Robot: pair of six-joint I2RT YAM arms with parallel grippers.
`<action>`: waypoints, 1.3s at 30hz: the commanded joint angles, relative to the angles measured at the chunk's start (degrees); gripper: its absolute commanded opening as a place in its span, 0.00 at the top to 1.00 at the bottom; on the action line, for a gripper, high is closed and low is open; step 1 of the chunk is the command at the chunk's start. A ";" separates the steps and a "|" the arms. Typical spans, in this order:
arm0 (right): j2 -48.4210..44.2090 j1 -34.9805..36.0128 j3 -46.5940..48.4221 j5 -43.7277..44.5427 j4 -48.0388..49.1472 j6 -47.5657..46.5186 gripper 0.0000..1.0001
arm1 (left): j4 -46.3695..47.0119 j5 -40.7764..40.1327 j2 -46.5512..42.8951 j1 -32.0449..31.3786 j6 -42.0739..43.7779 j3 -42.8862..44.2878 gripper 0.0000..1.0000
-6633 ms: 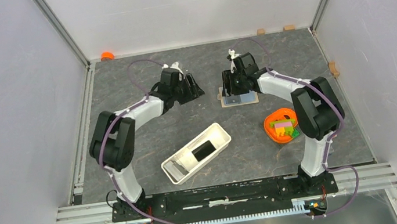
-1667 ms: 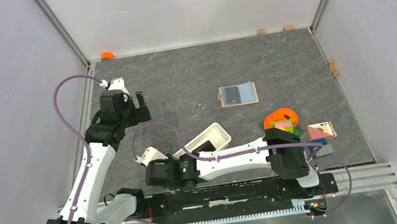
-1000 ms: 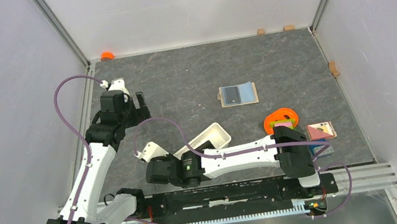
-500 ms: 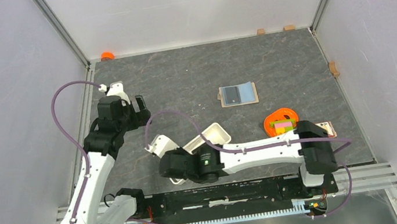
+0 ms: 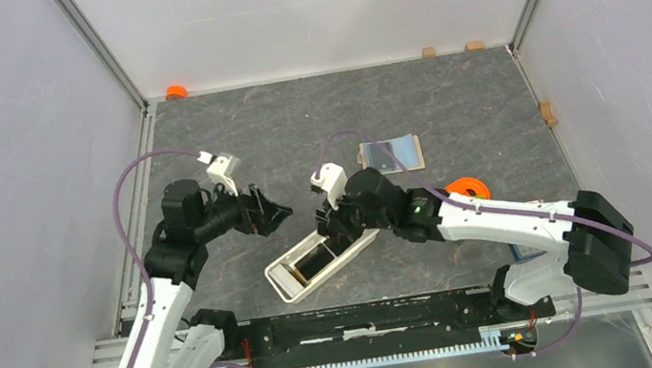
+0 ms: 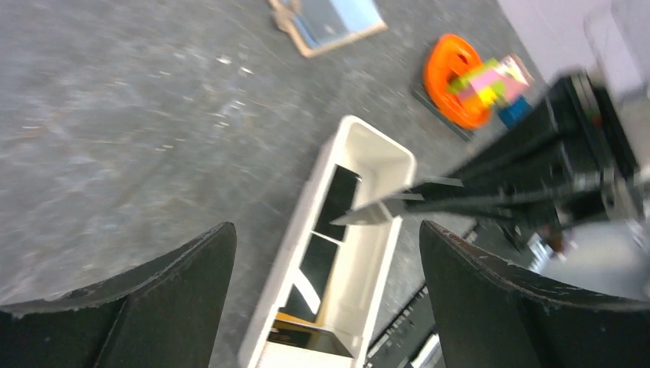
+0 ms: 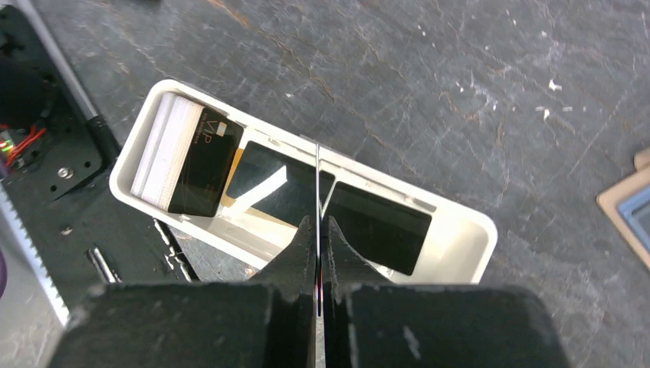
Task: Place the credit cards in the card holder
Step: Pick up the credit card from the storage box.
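I'm getting bright, even light from above across the table [image 5: 294, 121] — shadows are showing soft and faint. The left wrist view is smearing with motion blur; the right wrist view is coming through sharp.

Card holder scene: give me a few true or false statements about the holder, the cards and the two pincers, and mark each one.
1. The right pincer is shut on a thin card held over the card holder. True.
2. The left pincer grips a card. False: it is open and empty, off to the holder's side.
3. The card holder is empty. False: black cards already lie inside it.
4. The orange bowl stands on the table apart from the holder. True.
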 commanded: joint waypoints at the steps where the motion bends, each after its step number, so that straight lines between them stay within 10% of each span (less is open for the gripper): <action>1: -4.08 -6.61 -1.20 -20.64 7.38 -8.81 1.00 | 5.99 15.06 1.81 -2.11 2.39 -1.58 0.05; 14: 3.21 -12.77 6.23 -42.09 -0.10 -21.11 1.00 | 5.23 5.56 12.38 -16.39 9.94 4.77 0.13; 23: 5.17 -13.02 7.14 -42.40 -1.65 -22.58 1.00 | 4.38 5.58 15.95 -19.14 10.59 5.43 0.68; 32: 4.99 -13.57 7.01 -38.32 -1.75 -22.94 1.00 | 1.38 5.10 16.07 -22.58 12.23 4.85 0.97; 39: 1.98 -13.70 3.39 -26.04 0.99 -22.28 0.30 | 1.70 -7.77 10.86 -23.18 12.27 3.24 0.98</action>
